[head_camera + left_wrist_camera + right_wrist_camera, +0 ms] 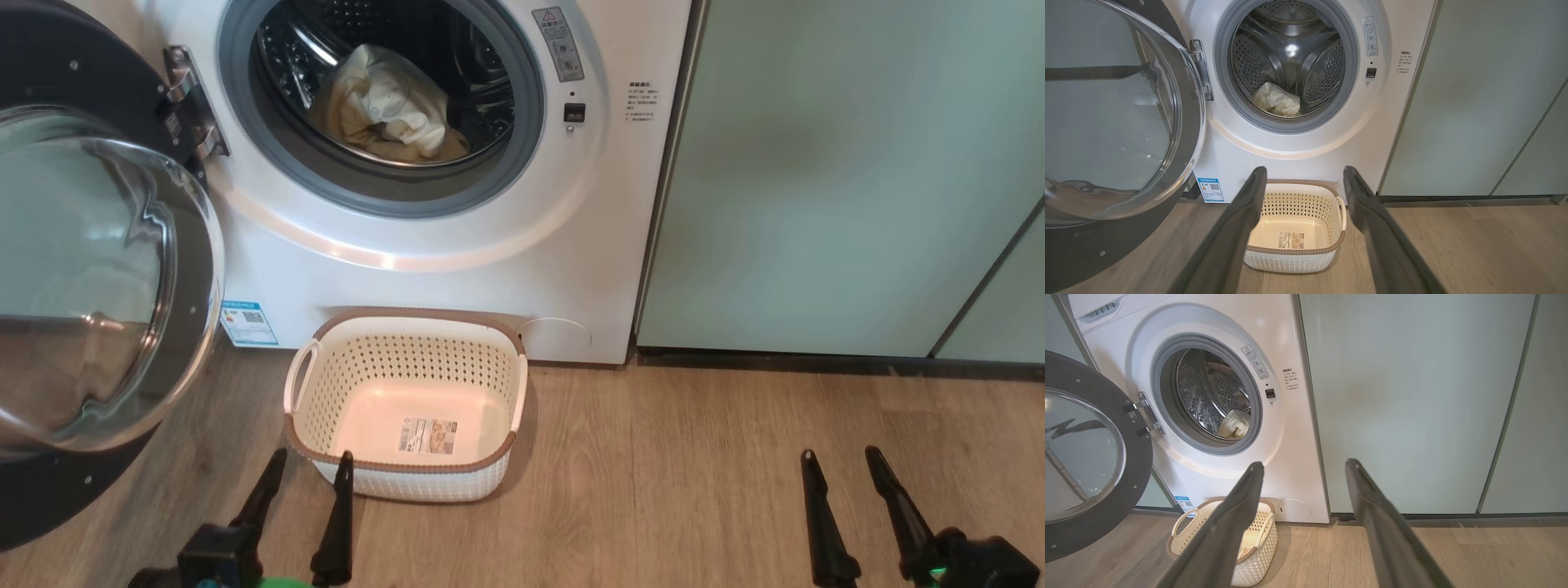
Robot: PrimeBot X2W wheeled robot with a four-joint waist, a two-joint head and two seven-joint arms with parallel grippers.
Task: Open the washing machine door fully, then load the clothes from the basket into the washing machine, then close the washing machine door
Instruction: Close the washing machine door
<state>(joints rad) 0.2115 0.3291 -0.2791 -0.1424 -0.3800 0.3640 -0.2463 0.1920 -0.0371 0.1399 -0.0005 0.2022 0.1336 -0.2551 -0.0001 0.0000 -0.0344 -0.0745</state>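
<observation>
While the washing machine door (98,269) stands wide at nine o'clock, clothes (384,110) lie inside the washing machine (490,269), the basket (408,314) lengthwise along its front; left hand (314,455), right hand (841,452) gape empty; floor (694,474) open at three.

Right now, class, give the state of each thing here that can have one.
Washing machine door: open wide.
Washing machine: loaded, mouth uncovered.
Clothes: in the drum.
Basket: empty, upright.
Left gripper: open, empty.
Right gripper: open, empty.
Cabinet doors: shut.

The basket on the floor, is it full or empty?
Empty: the basket shows its bare bottom with the label, and the clothes lie inside the washing machine.
</observation>
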